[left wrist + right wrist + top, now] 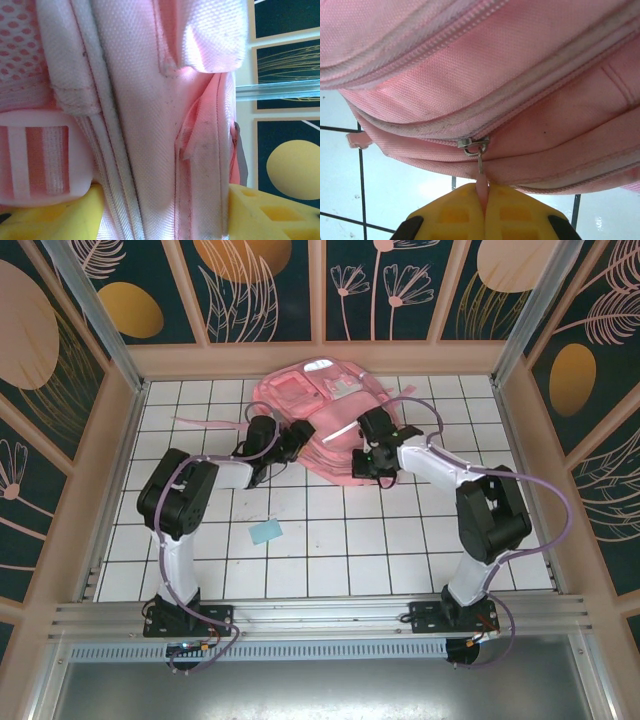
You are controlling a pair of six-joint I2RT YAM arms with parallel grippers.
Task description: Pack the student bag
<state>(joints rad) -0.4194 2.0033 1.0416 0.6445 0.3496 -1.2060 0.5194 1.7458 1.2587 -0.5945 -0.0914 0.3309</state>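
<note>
The student bag (322, 405), a large soft pink backpack, lies flat on the white tiles at the back centre. My left gripper (290, 440) is at its left edge. In the left wrist view its yellow fingers (60, 217) stand apart with a thick fold of the pink bag fabric (150, 125) between them, not yet gripped. My right gripper (375, 458) is at the bag's near right side. Its yellow fingers (455, 215) are shut on the pink pull tab (482, 186) of a metal zipper slider (474, 145). The zipper line runs across the bag (485, 65).
A small light-blue card (266, 532) lies on the tiles in front of the left arm. A loose pink strap (200, 423) trails left from the bag. A strap buckle (35, 155) sits close to my left finger. Dark teal walls (110, 470) in beige frames fence the table.
</note>
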